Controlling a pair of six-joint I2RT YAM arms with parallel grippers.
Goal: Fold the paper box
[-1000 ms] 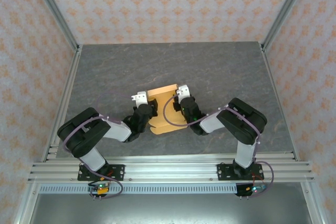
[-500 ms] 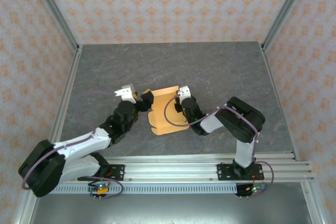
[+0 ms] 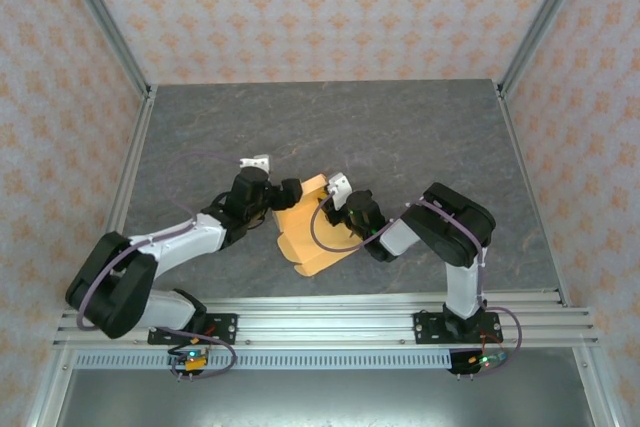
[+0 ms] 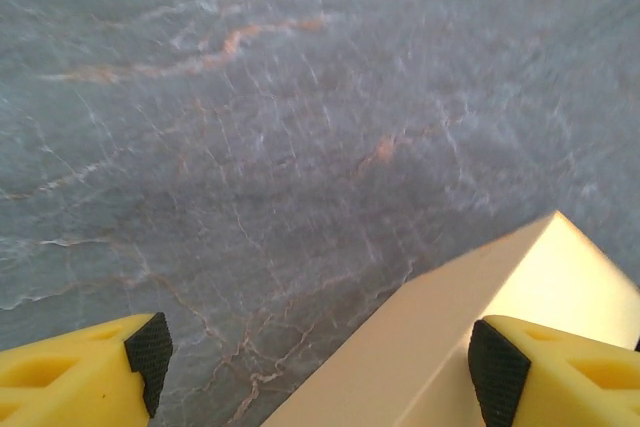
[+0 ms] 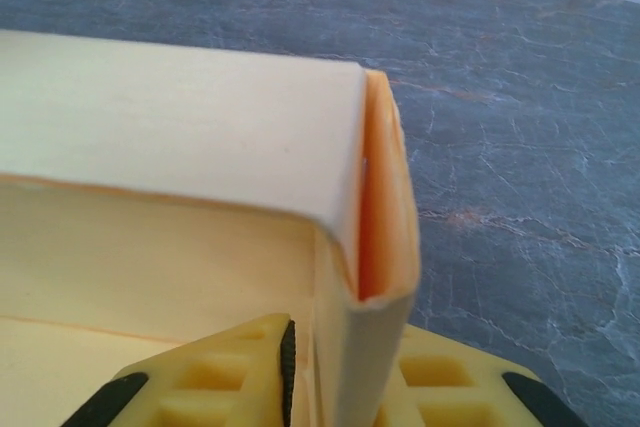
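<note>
The paper box (image 3: 312, 242) lies mid-table (image 3: 420, 127), long axis far-left to near-right. The right gripper (image 3: 334, 209) pinches its raised right wall. The left gripper (image 3: 288, 193), jaws spread, hovers at the far-left corner.

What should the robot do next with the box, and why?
Probably nudge the open left pincer onto the far-left corner of the paper box and pinch it. Its fingers stand wide apart, holding nothing, with that corner beside one finger, while the right pincer clamps a raised wall.
</note>
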